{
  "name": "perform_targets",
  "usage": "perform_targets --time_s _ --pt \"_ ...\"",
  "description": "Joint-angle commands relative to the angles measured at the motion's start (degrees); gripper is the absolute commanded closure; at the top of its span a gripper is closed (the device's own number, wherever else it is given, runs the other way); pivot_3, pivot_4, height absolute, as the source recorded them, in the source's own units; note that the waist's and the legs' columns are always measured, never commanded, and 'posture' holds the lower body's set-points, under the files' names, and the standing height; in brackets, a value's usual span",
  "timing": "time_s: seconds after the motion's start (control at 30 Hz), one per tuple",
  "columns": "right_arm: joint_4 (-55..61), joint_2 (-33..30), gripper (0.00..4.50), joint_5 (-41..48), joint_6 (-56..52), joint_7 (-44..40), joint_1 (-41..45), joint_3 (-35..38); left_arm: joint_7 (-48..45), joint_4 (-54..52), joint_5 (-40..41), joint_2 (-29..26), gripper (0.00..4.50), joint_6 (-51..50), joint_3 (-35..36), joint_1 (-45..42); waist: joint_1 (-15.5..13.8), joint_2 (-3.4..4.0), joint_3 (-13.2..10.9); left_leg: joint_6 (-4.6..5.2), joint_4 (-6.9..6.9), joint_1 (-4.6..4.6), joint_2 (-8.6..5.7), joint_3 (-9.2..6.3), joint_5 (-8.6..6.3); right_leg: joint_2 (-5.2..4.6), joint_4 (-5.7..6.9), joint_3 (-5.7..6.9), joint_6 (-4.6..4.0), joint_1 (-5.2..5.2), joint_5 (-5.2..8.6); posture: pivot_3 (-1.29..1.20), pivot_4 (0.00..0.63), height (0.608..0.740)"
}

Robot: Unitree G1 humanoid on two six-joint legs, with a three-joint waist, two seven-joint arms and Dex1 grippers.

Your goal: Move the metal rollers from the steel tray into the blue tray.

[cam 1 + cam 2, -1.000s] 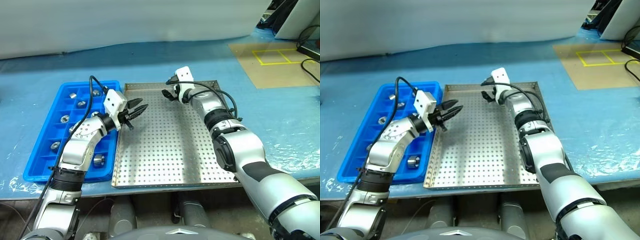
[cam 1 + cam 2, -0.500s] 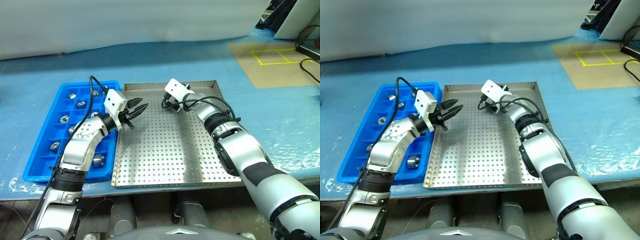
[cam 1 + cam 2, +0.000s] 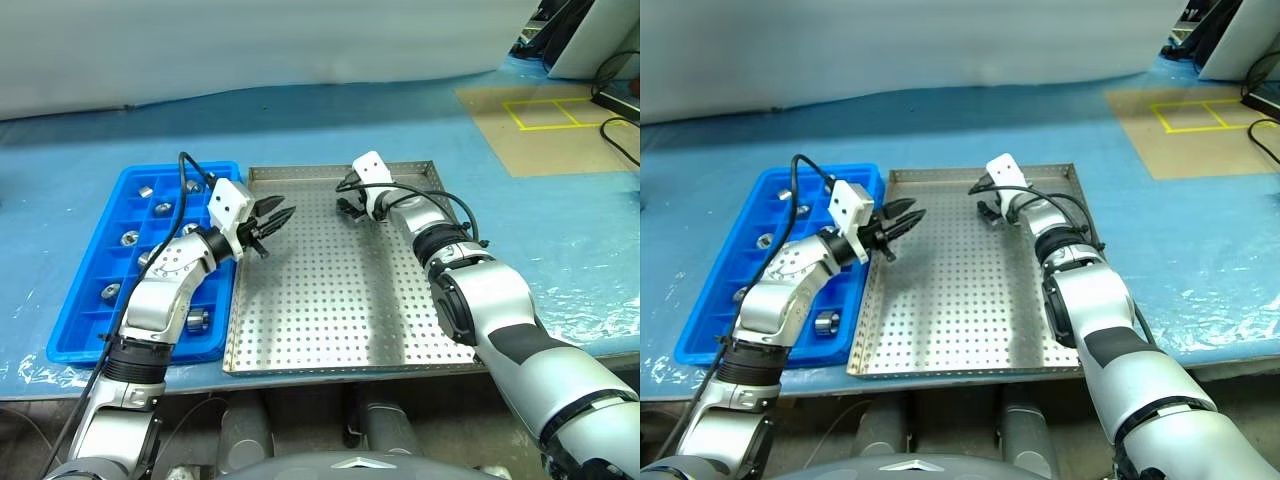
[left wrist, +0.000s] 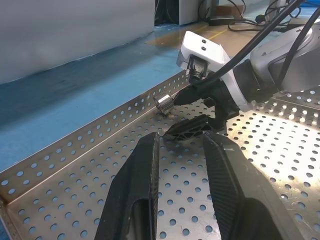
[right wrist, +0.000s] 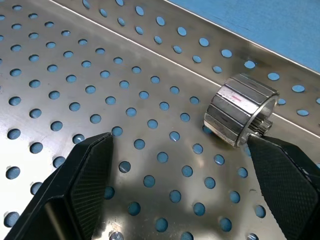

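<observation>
The right gripper (image 5: 185, 185) has its fingers spread wide and empty, low over the steel tray (image 3: 330, 300) near the far rim, one fingertip (image 5: 285, 175) just beside a metal roller (image 5: 241, 110) lying there. The left gripper (image 3: 280, 219) is partly open and empty, held level above the tray's left edge. Other rollers sit in the blue tray (image 3: 75, 320). Both trays rest on a blue-covered table (image 3: 560, 230).

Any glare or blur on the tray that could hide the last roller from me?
Right wrist view: roller sharp, steel tray floor unevenly lit, open right pincer's fingers soft-edged. Left wrist view: bright glare patch on the floor, roller small but distinct. Head views: the roller is too small to pick out.
</observation>
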State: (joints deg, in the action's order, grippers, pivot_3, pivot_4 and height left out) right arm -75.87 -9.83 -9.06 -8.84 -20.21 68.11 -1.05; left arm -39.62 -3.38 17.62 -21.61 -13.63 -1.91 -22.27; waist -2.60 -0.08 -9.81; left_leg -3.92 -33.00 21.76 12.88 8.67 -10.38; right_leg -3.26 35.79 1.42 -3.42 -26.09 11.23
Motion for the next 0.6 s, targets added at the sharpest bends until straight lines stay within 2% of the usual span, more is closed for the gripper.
perform_targets --time_s 0.03,0.2,0.6 --pt "0.0 -0.8 0.04 -0.3 -0.7 -0.6 0.9 -0.1 0.4 -1.8 -0.2 0.2 3.08 0.5 0.1 -1.1 0.0 0.00 0.0 0.00 0.00 0.00 0.00 0.00 0.00 0.00 0.00 0.00 0.00 0.00 0.00 0.01 0.150 0.740" --pt "0.5 -0.9 0.04 -0.9 0.1 -3.7 0.8 -0.9 0.5 -1.1 -0.7 0.6 3.08 1.0 -0.1 -1.5 0.0 0.00 0.0 0.00 0.00 0.01 0.00 0.00 0.00 0.00 -0.01 0.00 0.00 0.00 0.00 0.00 0.150 0.740" --pt "0.7 -1.5 0.04 0.9 0.4 4.4 1.1 2.2 0.9 -0.3 -1.5 1.5 3.08 1.2 -0.4 -1.7 0.0 0.01 0.0 0.00 0.01 0.03 0.00 0.00 0.00 0.00 -0.03 0.01 0.00 -0.02 0.00 -0.01 0.150 0.740"
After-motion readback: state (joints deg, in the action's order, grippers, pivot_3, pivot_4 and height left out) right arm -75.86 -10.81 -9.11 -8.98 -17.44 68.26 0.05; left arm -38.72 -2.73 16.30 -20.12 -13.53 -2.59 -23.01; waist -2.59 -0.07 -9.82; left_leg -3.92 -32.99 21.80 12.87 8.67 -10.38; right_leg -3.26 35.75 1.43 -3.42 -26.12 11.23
